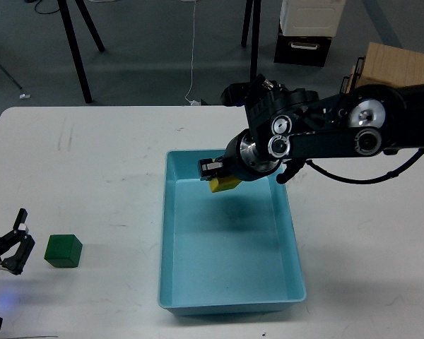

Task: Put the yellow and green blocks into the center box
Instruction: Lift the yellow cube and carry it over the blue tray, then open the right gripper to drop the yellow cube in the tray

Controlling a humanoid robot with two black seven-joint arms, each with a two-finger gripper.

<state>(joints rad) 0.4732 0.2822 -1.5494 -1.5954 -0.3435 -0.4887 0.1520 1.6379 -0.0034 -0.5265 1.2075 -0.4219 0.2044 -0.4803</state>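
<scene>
We are holding the small bright yellow cube [225,185] in our right gripper [216,171], fingers clamped on it, over the far end of the large shallow light blue plastic tray [171,233]. The cube is hanging above the tray floor, near the far wall, with its shadow lying further in toward the tray's middle. It is sitting tilted in the fingers, so we judge the grip to be on the cube's upper part only.

The main risk we are seeing: if we release from this height, the cube may bounce or roll, and being near the far wall it could strike the rim rather than settle flat. A tilted grip may also let it slip early. Lowering first and moving toward the tray's middle would reduce both.

The small dark green cube [63,251] is resting on the white table [92,155], well apart from the tray on its left side. Our left gripper [15,247] is hovering beside the green cube, on the side away from the tray, fingers spread and holding nothing. When we close on it, a glancing touch could push it away along the table, and carrying it across could clip the tray's left rim.
</scene>
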